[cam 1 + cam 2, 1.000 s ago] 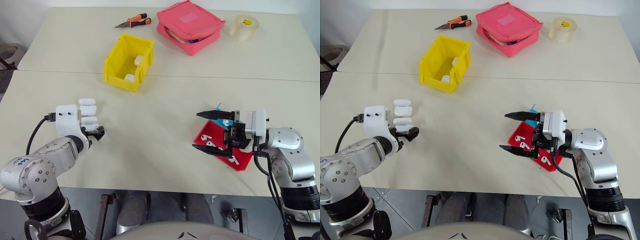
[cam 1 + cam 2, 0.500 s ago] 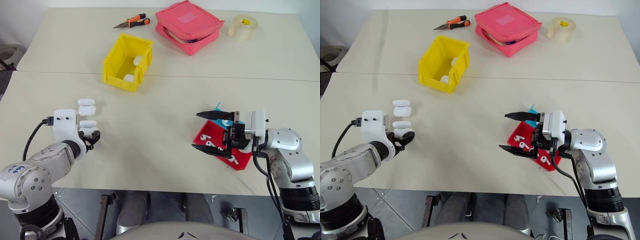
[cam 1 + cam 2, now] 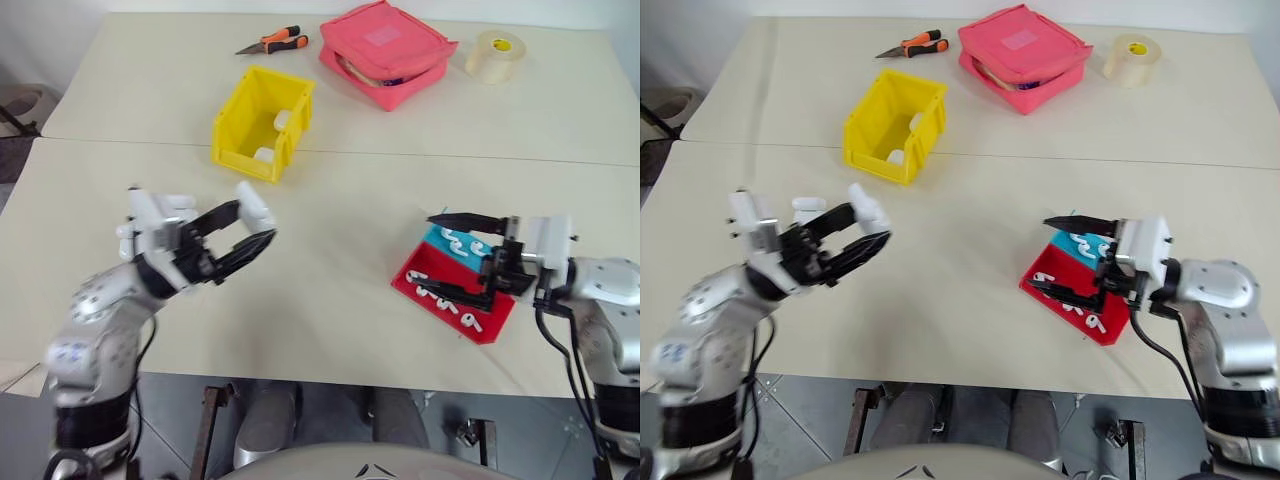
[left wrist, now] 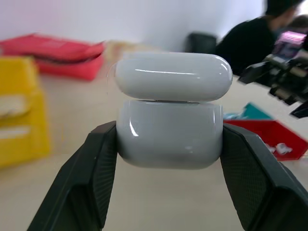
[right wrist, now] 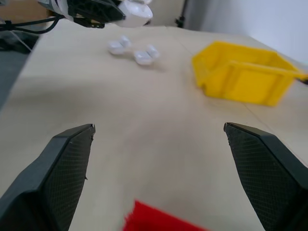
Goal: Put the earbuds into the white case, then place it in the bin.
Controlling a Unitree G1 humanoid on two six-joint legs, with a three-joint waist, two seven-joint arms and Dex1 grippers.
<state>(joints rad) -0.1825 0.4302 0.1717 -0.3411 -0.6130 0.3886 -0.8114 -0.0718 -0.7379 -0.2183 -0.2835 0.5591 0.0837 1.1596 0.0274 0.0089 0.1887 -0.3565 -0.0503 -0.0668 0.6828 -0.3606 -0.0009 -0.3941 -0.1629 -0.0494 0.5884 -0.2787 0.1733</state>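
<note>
Cases [image 3: 808,208] wait in a small cluster on the table at far left; just beside them the left gripper [image 3: 250,222] holds one white case [image 4: 169,127] lifted off the table, fingers clamped on its body. Middle back, the yellow bin [image 3: 262,122] already has white cases inside. Over at right, earbuds [image 3: 447,296] lie on the red tray [image 3: 497,327], the right gripper [image 3: 444,253] spread wide and empty above them. Loading and binning this case are not yet done.
</note>
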